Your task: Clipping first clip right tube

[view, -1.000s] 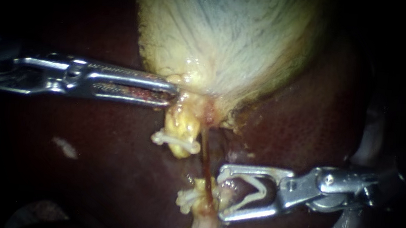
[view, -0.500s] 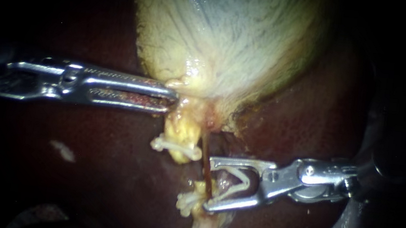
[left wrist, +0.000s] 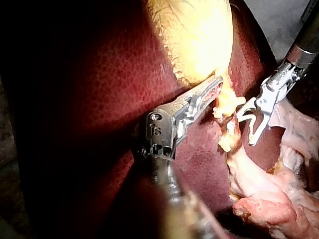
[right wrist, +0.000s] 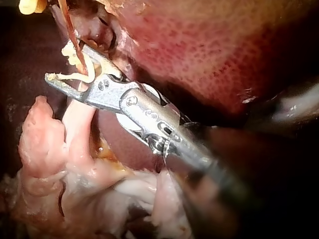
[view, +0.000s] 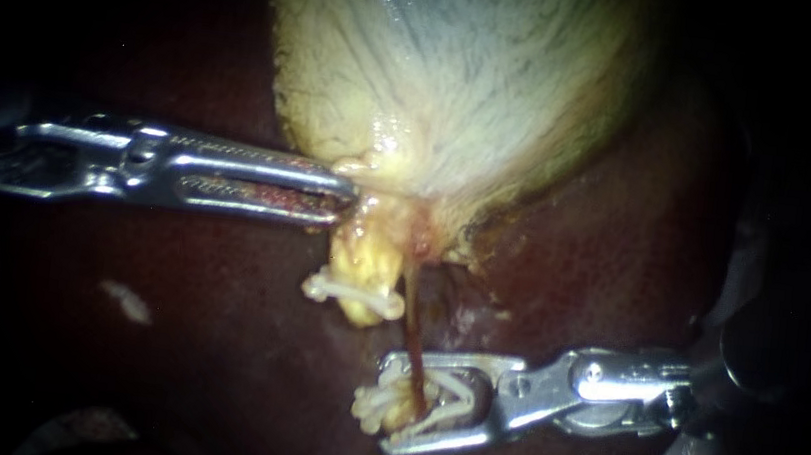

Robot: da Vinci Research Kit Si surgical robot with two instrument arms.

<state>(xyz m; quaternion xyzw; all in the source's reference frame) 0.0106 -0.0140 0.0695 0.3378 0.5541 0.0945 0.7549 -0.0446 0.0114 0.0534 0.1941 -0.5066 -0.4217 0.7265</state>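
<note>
Endoscope view: the gallbladder hangs at the far centre, pale and finely streaked, its edges yellow. It lies on the dark maroon, pebbled liver. The left instrument is polished steel with long slotted jaws. They are clenched on the gallbladder's yellow lower edge.

Below that grip hangs a lumpy yellow left tube crossed by a white clip. A second white clip sits nearer, where the tissue turns pale.

The right tube, a thin dark-red strand, runs just right of the yellow one and passes between the jaws of the right instrument. Those blunt steel jaws stand apart and grasp a white V-shaped clip from both sides. The clip's legs straddle the right tube and have not closed on it.

Left wrist view: the left instrument's hinge block bears small stamped marks, and its jaws pinch glossy yellow tissue. The right instrument stands just beyond them with its white clip showing.

Right wrist view: the right tube crosses the clip between the right instrument's jaws. Soft, wet, pale pink tissue lies folded under the jaws.
</note>
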